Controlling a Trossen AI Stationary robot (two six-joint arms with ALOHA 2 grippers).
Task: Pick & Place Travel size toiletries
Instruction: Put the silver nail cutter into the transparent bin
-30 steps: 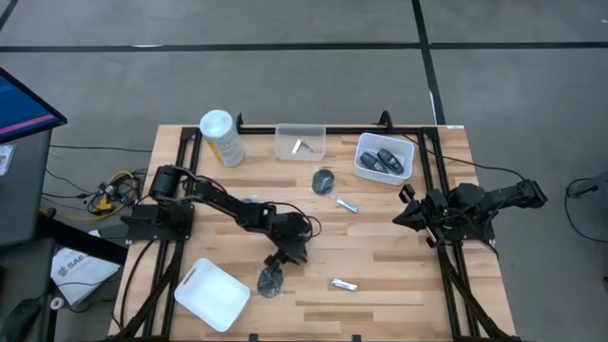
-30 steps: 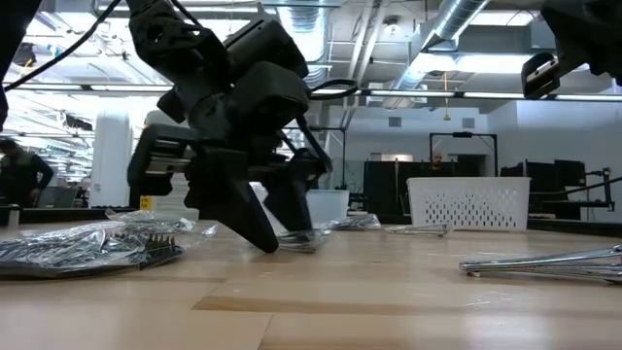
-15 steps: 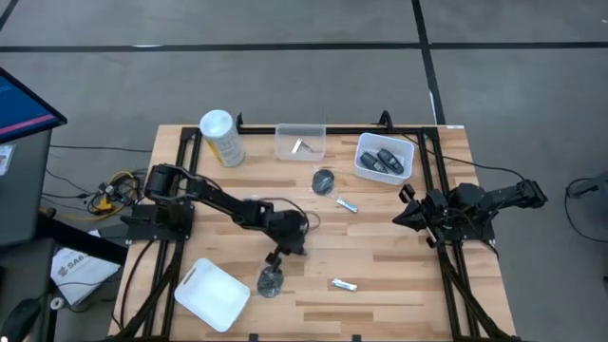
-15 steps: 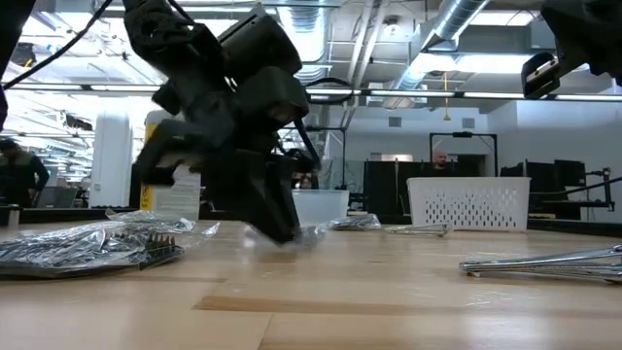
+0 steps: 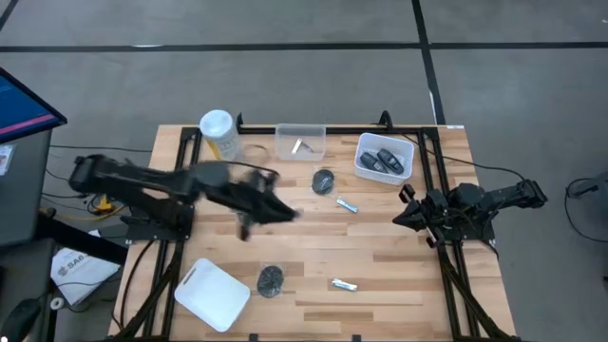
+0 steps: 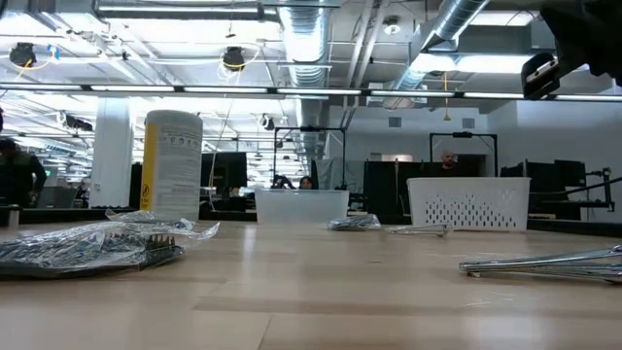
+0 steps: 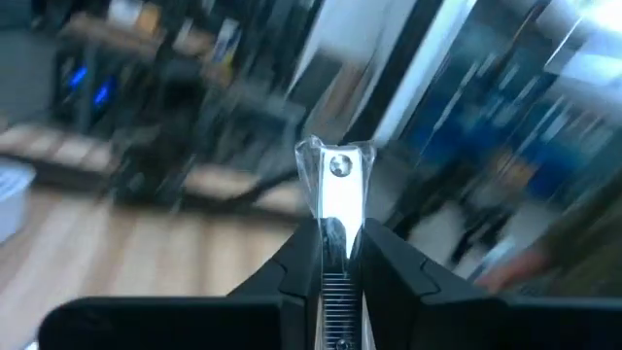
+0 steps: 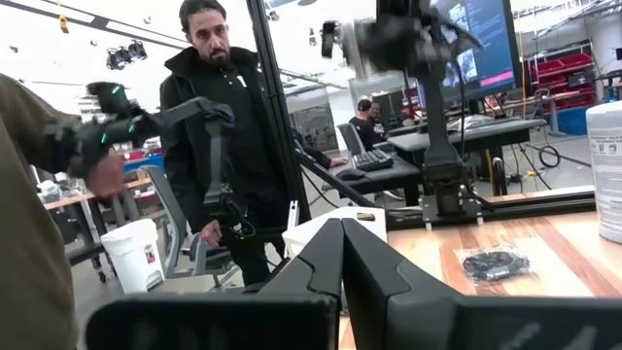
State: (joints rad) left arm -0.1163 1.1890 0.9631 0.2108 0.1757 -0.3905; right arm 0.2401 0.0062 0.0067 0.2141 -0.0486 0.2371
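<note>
My left gripper [image 5: 285, 213] is raised above the table's left middle, pointing level, shut on a silvery toiletry piece [image 7: 335, 185] in clear wrapping. It is out of the low view. On the table lie a dark wrapped lump [image 5: 271, 279], another lump [image 5: 323, 180], and two silvery tubes [image 5: 343, 284] [image 5: 347, 204]. A clear container [image 5: 300, 142] holds two silvery pieces. A white basket [image 5: 385, 157] holds dark oblong pieces. My right gripper [image 8: 342, 233] is shut and holds nothing, at the table's right edge [image 5: 404, 211]. My left gripper pinches the silvery piece's rear part [image 7: 333, 243] between its two fingers [image 7: 301, 267]. The fingers lie along the piece, whose rounded front end [image 7: 336, 160] sticks out beyond the fingertips. It is lifted clear of the table.
A tall pale-yellow canister [image 5: 221, 138] stands at the far left. A white tray [image 5: 214, 294] lies at the near left. People stand in the room beyond the table [image 8: 219, 126]. Bare wood lies in the table's middle [image 5: 380, 247].
My left gripper has shut on the silvery piece on the table beside the near dark lump. It then rose fast, moving toward the far edge, and tipped from pointing down to level. The piece is lifted clear. The dark lump has stayed where it was.
</note>
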